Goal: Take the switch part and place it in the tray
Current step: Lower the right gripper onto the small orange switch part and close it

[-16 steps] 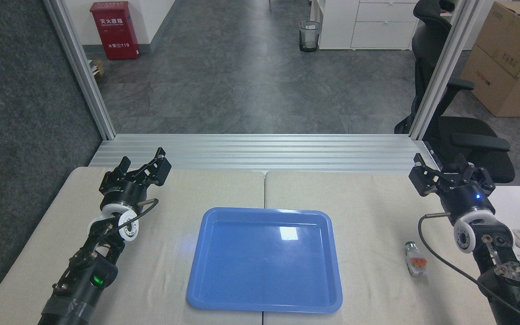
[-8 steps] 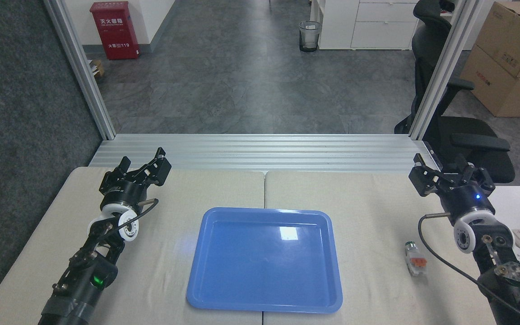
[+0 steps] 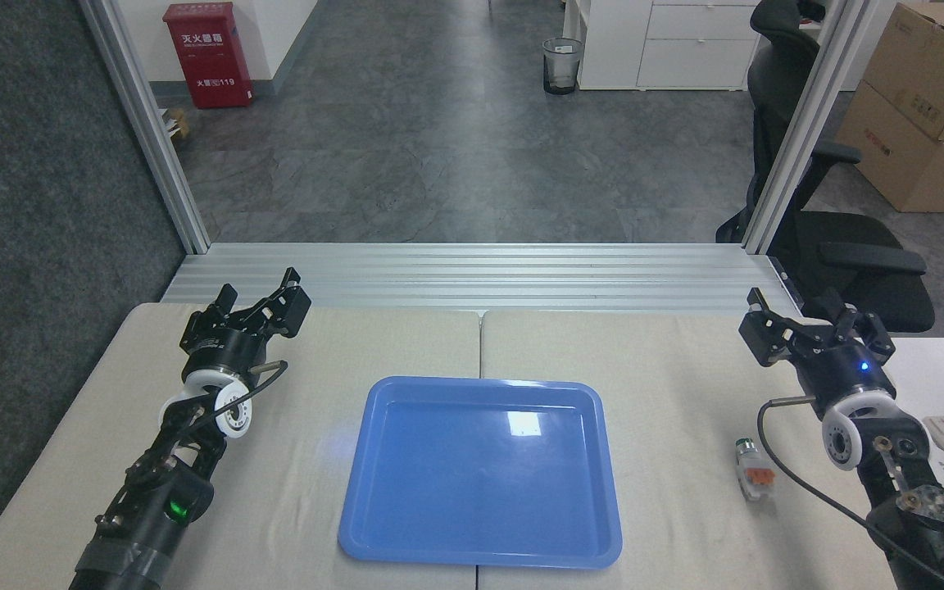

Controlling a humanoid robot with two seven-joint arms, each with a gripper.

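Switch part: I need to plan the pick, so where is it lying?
The switch part lies on the table, right of the tray, beside the right arm.

Red cabinet [image 3: 208, 55], far left on floor: white Chinese chars, "119" legible; carton print unreadable.
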